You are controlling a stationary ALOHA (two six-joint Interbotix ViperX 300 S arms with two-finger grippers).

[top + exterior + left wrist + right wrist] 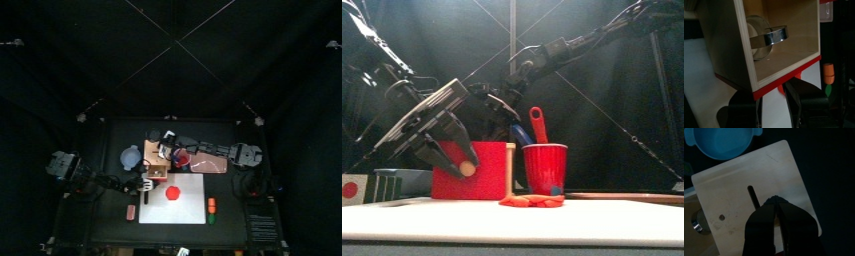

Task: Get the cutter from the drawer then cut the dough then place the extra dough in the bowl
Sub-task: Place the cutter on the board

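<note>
Top view: my left pincer (pixel 147 184) is at the front of the wooden box (pixel 170 157).

Front view: it is closed narrow on the red drawer front (pixel 486 172).

Left wrist view: the cutter (pixel 765 37) lies inside the box's opened drawer. Expect rigid, light, slick metal, so grasp the flat band handle rather than the rim.

Right wrist view: my right pincer (pixel 777 204) has its jaws together, tips on the box top.

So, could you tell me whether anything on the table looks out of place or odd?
Nothing stands out. The drawer is pulled open with the metal cutter lying inside, the red dough lies flat on the white cutting board, and the red cup stands upright.
</note>
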